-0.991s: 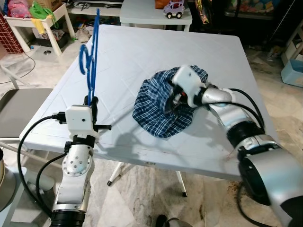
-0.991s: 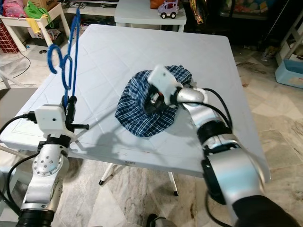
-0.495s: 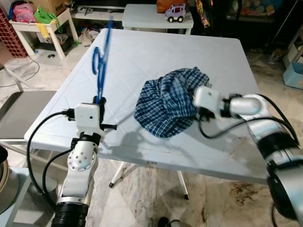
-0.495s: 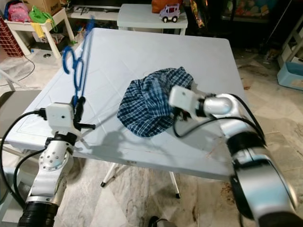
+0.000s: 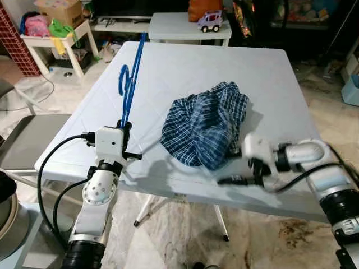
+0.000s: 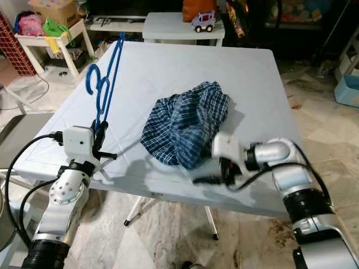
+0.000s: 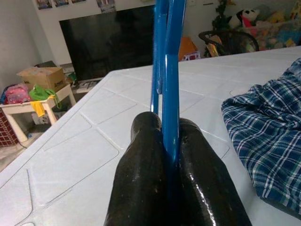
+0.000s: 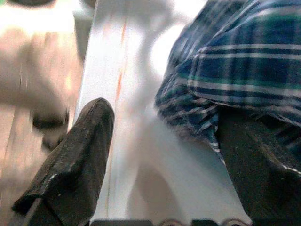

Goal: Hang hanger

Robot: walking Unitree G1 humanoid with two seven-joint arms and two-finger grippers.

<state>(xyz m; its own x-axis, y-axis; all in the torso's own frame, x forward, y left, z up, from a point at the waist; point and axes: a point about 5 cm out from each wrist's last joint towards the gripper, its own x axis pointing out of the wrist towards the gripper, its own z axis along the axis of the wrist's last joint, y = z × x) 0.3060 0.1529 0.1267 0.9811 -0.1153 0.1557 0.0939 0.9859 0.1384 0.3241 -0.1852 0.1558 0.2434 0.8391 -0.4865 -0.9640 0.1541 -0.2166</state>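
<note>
A blue plastic hanger (image 5: 130, 84) stands upright over the front left of the white table (image 5: 185, 61). My left gripper (image 5: 124, 126) is shut on its lower bar, and the left wrist view has the hanger (image 7: 168, 70) squeezed between both black fingers. A crumpled blue plaid shirt (image 5: 205, 123) lies mid-table. My right gripper (image 5: 238, 178) hovers low at the table's front edge, just in front of the shirt, and is blurred. In the right wrist view the right gripper (image 8: 160, 174) is open, holding nothing, with the plaid shirt (image 8: 235, 70) just beyond its fingertips.
Behind the table stands a small white table with a toy car (image 5: 210, 21). A grey chair seat (image 5: 28, 137) is close at my left. A cluttered white side table (image 5: 56, 39) stands at the far left, and marble floor surrounds everything.
My right gripper has drawn back off the shirt, first to its right side, then down to the table's front edge. The shirt is bunched differently. The camera has shifted; the left gripper keeps the hanger.
</note>
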